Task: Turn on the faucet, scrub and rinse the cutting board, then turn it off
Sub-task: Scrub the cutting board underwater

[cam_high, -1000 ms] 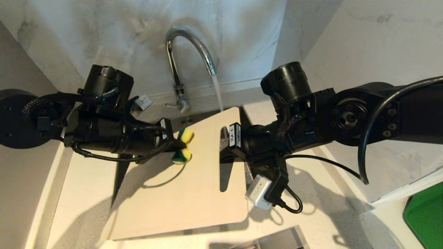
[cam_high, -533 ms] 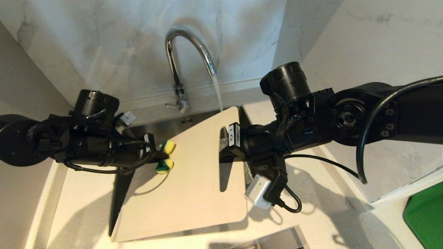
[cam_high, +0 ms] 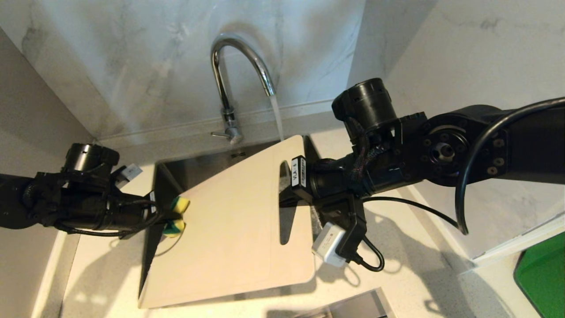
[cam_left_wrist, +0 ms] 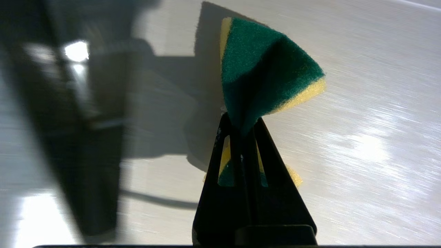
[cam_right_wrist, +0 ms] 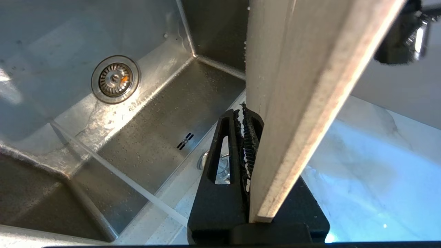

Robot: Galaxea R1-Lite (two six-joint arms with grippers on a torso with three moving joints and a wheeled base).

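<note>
A: While water is run from the faucet (cam_high: 240, 66) onto the far edge, the cutting board (cam_high: 229, 234) is held tilted over the sink (cam_right_wrist: 103, 113).
B: Held by what?
A: The right gripper (cam_high: 287, 185), closed tight on the edge by the handle slot.
B: Left side?
A: The left gripper (cam_high: 165, 216) is clamped hard on a green-and-yellow sponge (cam_high: 176, 215), pinched in the middle, at the board's left edge. Contact can't be told.

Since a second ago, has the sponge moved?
Yes. The sponge, held in the left end effector, slid left, away from the faucet, to the cutting board's left edge.
</note>
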